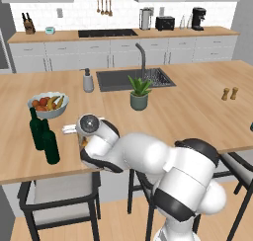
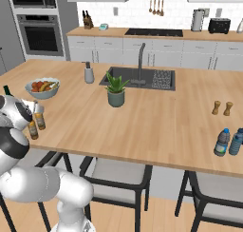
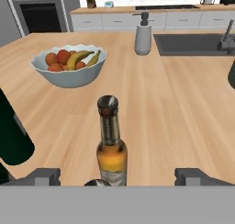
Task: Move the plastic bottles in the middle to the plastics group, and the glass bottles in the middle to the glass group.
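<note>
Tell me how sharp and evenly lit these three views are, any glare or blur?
Left base view: flat even light, soft shadow under the potted plant. Right base view: the same, water bottles slightly soft. Hand view: amber beer bottle fairly crisp, dark green bottle cut by the edge; no glare.

Fruit bowl [image 3: 69, 67], soap dispenser [image 3: 143, 35], potted plant [image 1: 139, 93], 2 probable shakers [image 1: 230, 93].

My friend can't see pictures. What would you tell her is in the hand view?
An amber beer bottle stands upright on a wooden counter, between the open gripper's two dark fingertips. Behind it sit a fruit bowl and a grey soap dispenser, with a dark green bottle at the left edge.
</note>
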Motion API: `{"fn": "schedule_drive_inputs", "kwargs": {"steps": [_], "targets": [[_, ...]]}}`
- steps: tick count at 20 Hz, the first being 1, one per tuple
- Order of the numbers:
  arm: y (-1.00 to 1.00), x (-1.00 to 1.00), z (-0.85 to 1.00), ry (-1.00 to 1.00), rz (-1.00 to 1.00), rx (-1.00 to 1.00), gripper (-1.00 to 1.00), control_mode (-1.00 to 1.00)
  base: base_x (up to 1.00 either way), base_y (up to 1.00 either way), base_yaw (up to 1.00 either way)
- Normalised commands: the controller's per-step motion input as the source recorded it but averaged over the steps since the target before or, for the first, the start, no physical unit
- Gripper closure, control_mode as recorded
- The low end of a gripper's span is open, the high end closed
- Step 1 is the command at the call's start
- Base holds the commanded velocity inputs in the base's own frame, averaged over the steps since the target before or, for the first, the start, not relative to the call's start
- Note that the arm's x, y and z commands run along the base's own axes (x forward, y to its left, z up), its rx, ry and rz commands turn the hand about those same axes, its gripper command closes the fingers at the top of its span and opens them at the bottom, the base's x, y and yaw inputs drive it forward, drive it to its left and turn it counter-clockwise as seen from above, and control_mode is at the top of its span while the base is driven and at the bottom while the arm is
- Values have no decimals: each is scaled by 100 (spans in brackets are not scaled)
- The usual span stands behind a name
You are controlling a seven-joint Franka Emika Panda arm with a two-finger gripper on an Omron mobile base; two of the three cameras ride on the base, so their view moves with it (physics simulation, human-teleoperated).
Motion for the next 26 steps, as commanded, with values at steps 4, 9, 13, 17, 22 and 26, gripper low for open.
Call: {"fn": "schedule_drive_inputs", "kwargs": {"steps": [4, 9, 13, 17, 22, 26], "targets": [[0, -14, 29, 0, 0, 0, -100, -100, 0, 0, 0], [-7, -12, 40, 0, 0, 0, -100, -100, 0, 0, 0], [-35, -16, 44, 2, -1, 0, -100, -100, 0, 0, 0], [-70, -8, 41, 8, 0, 0, -100, -100, 0, 0, 0], [-71, 0, 50, 12, 0, 0, -100, -100, 0, 0, 0], [-81, -1, 46, 10, 0, 0, -100, -100, 0, 0, 0]]}}
